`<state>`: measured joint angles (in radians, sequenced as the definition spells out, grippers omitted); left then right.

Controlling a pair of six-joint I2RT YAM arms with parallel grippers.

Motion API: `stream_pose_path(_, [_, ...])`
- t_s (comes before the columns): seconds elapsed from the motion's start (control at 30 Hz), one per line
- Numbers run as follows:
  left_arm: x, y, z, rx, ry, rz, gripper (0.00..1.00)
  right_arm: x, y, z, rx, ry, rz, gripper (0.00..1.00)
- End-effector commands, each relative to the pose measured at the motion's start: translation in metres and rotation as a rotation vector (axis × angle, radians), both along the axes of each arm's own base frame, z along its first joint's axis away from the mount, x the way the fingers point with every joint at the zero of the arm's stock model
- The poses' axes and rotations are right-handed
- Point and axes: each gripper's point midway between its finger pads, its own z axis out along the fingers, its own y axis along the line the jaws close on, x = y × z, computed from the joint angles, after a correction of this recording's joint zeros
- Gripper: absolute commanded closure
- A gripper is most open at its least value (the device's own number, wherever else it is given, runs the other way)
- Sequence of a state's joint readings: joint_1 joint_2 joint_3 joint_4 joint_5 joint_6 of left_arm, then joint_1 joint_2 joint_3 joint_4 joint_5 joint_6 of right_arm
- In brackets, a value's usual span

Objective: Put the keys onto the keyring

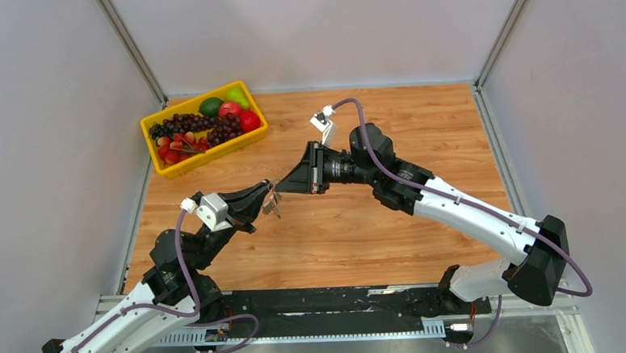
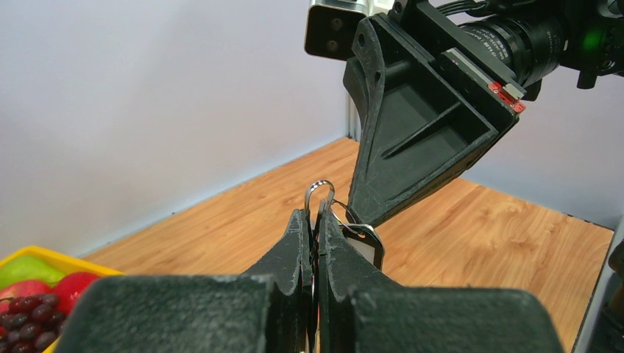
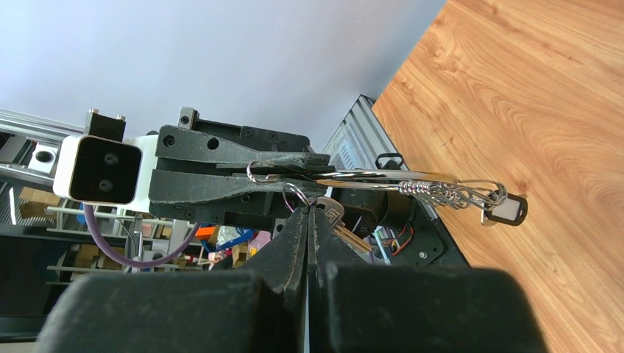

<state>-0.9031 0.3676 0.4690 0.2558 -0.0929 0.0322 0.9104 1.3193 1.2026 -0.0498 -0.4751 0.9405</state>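
Midair, reaching inward tip to tip: left tool clamps the keyring, right tool pinched together.

Bright, even room light.
Soft shadows on the worktop; nearest foreground in both wrist views is blurred.

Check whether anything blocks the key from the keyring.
Nothing visible does. The left hand holds the keyring in the air, and the right hand holds its key right beside it; the fruit basket sits far off.
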Motion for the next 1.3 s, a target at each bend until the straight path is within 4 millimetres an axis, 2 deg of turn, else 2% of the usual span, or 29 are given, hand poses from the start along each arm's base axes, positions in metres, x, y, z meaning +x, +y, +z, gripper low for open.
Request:
stream_pose_path(0.0, [-0.0026,0.0052,0.0176,-0.046,-0.052,0.009,1.00,-0.0010,0.0045,0.0265,0.051,-0.043,-0.001,1.00])
stream_pose_path(0.4, [-0.0038,0.0045,0.0172,-0.046,-0.052,0.001,1.00,-0.0011,0.0066,0.0326,0.061,-0.050,-0.005,1.00])
stream_pose_path(0.77, [-0.0044,0.0069,0.0184,-0.051,-0.056,0.007,1.00,-0.0007,0.0061,0.0249,0.047,-0.032,-0.013,1.00])
stream_pose_path(1.27, [-0.0042,0.0050,0.0174,-0.048,-0.060,0.002,1.00,0.0002,0.0096,0.0262,0.045,-0.026,-0.008,1.00])
